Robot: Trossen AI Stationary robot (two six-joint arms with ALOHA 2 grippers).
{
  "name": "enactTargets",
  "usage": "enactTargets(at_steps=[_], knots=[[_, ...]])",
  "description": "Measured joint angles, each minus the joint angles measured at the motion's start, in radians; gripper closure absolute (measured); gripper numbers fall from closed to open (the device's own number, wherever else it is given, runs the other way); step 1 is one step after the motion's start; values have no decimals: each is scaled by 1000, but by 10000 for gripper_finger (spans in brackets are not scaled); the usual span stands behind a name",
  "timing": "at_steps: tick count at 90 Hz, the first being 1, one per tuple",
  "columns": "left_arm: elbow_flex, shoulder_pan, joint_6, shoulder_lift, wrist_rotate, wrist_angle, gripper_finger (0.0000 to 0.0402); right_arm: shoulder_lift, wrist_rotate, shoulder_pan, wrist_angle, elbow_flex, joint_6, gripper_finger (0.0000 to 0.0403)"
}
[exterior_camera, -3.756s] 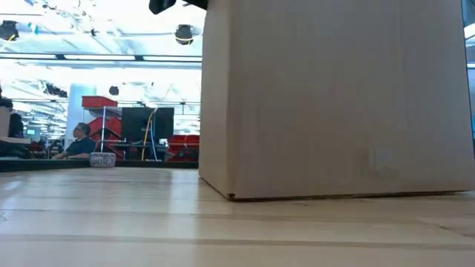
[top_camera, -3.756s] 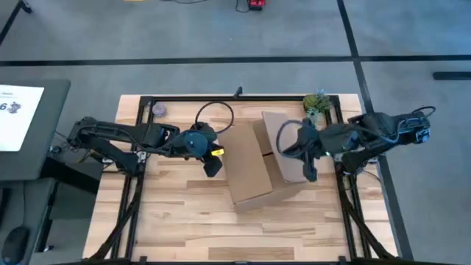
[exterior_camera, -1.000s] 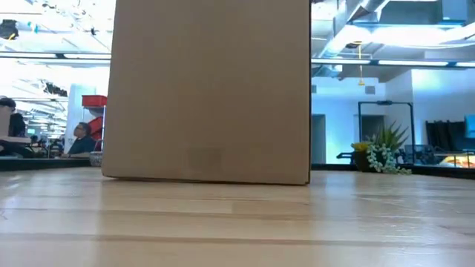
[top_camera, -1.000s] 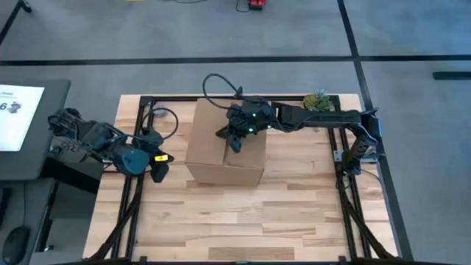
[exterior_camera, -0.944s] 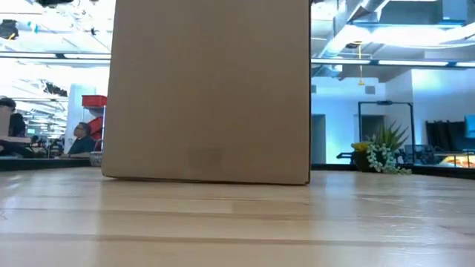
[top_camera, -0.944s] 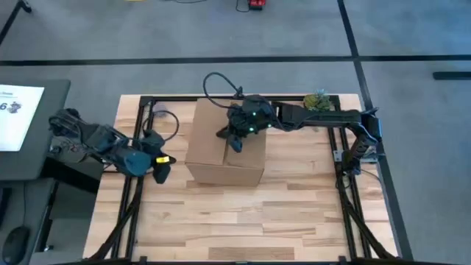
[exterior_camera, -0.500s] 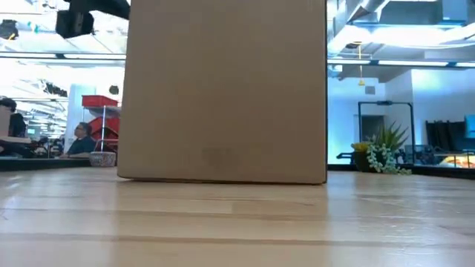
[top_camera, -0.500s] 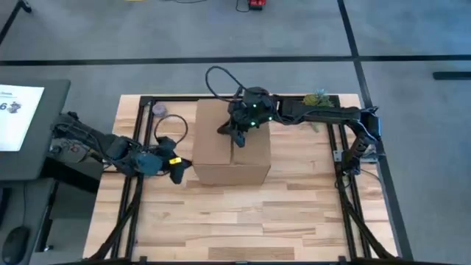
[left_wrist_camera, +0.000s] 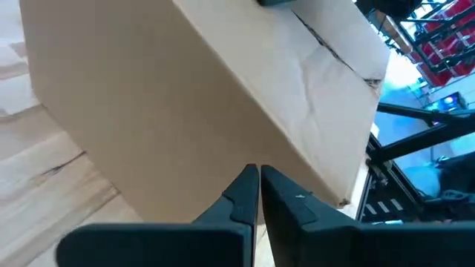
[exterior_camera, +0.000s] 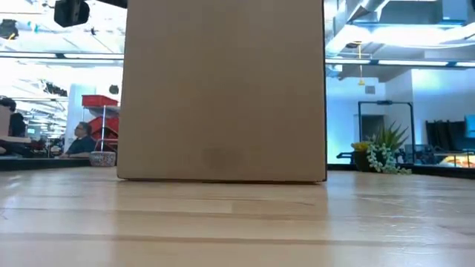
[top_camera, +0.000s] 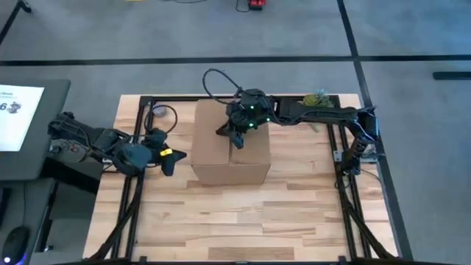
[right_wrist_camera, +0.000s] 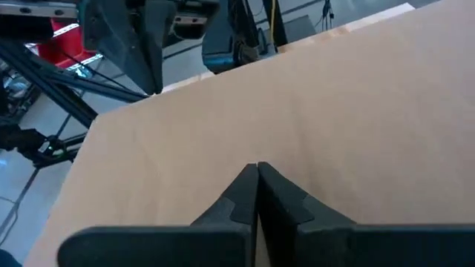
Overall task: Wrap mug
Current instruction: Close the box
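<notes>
Box (top_camera: 229, 153): plain brown cardboard, closed, seam across the top, upright near tabletop (top_camera: 243, 221) centre, toward 12 o'clock. No mug visible.

Left pincer (top_camera: 170, 158): fingers pressed together, at the box's 9 o'clock side, just beside it, apart from it.

Right pincer (top_camera: 237, 137): fingers pressed together, over the box top.

Versus 0.5 s ago: box unmoved; left pincer pulled slightly back toward 9 o'clock; right pincer unchanged.

Plant (top_camera: 317, 99) at the far 1 o'clock corner.

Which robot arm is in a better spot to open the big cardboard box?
Probably the right: its end effector sits on the cardboard box top, shut. The left end effector, also shut, waits beside the box.
</notes>
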Motion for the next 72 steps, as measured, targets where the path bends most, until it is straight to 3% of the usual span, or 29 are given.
enactTargets(at_steps=[72], knots=[[102,0,211,-5,-20,0,402,-62,-5,8,16,1,44,403]])
